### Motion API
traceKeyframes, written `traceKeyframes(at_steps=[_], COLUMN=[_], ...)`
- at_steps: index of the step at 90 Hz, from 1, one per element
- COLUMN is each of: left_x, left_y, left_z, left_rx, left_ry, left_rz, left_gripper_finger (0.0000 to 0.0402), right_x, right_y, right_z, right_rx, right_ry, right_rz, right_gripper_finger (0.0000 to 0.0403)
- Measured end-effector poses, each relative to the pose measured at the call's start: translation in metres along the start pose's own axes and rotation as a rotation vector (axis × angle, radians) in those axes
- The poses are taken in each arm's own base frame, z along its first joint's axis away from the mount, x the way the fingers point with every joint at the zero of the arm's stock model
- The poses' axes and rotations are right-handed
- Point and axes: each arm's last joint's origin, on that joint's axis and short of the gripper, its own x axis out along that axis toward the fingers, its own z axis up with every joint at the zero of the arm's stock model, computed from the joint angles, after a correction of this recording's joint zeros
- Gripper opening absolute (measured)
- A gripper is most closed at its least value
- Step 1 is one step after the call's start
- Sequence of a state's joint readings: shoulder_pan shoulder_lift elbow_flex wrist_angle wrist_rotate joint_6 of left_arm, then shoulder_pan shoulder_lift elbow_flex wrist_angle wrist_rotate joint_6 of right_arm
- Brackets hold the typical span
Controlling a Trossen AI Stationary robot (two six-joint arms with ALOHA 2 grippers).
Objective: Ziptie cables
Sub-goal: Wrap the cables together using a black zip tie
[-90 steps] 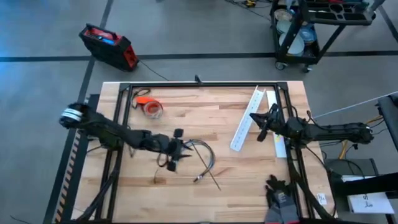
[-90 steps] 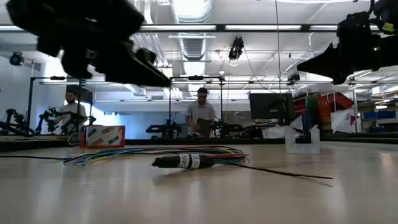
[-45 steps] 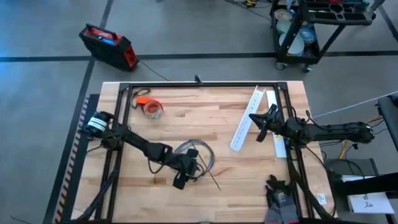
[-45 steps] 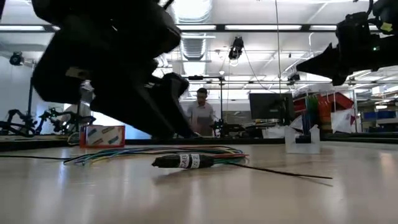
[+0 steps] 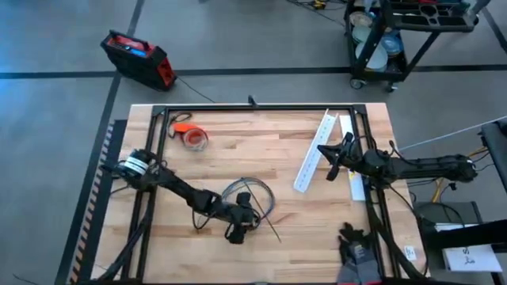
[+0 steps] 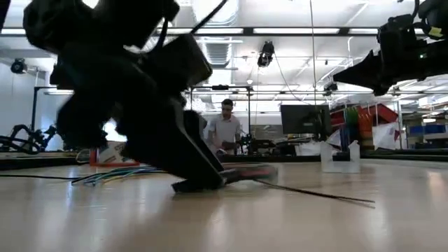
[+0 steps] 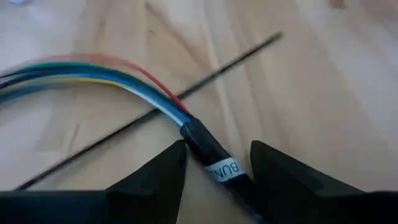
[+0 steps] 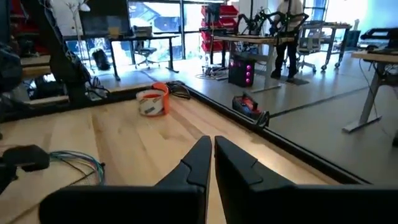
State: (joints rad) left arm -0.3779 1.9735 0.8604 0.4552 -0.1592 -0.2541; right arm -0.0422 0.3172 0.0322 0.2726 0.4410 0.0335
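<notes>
The cables (image 5: 255, 192) lie in a loop on the wooden table; their coloured wires (image 7: 93, 70) run into a dark sleeved end with a white label (image 7: 222, 168). The ziptie (image 7: 236, 59), a thin dark strip, lies flat across the table under the wires and shows in the low view (image 6: 315, 192). My left gripper (image 5: 239, 228) is down at the table, open, with one finger on either side of the sleeved end (image 7: 219, 149). My right gripper (image 5: 325, 154) hangs shut above the table's right side (image 8: 213, 149), beside the white channel. My left gripper's fingers (image 7: 168, 180) slant steeply down on either side of the cables' dark sleeved end (image 7: 199, 140), pointing at the table. The sleeve lies on the table. I cannot tell whether a finger touches it.
A long white slotted channel (image 5: 314, 150) lies slanted at the right. An orange tape roll (image 5: 192, 136) stands at the far left. A small white block (image 6: 339, 157) stands on the table in the low view. People are in the room beyond.
My left gripper has gone toward the table's near edge and down, from beside the cable loop to the cables' sleeved end, and now stands astride it at table height. The cables and ziptie lie where they were.
</notes>
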Motion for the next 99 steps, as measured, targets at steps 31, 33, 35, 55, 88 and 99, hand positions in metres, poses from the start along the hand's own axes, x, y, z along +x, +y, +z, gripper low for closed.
traceKeyframes(at_steps=[31,33,35,55,88,99], left_x=[0.011,0.012,0.012,0.013,-0.052,-0.085], left_y=[-0.008,-0.008,-0.008,-0.007,0.002,0.004], left_z=[-0.025,-0.026,-0.027,-0.029,0.008,0.029], left_rx=[-0.17,-0.178,-0.188,-0.193,-0.004,0.006], left_ry=[0.046,0.045,0.044,0.03,0.1,0.039], left_rz=[0.127,0.135,0.141,0.187,0.386,0.44], left_gripper_finger=[0.0125,0.0118,0.011,0.002,0.0019,0.0019], right_x=[0.0,0.0,0.0,0.002,0.009,0.02], right_y=[-0.001,-0.001,0.0,0.006,0.033,0.046], right_z=[0.0,0.0,0.0,-0.004,0.012,0.026], right_rx=[0.015,0.023,0.025,0.036,-0.034,-0.036], right_ry=[-0.002,-0.001,0.0,0.043,-0.065,-0.045], right_rz=[-0.024,-0.02,-0.013,0.108,0.294,0.311], right_gripper_finger=[0.0007,0.0007,0.0007,0.0007,0.0007,0.0007])
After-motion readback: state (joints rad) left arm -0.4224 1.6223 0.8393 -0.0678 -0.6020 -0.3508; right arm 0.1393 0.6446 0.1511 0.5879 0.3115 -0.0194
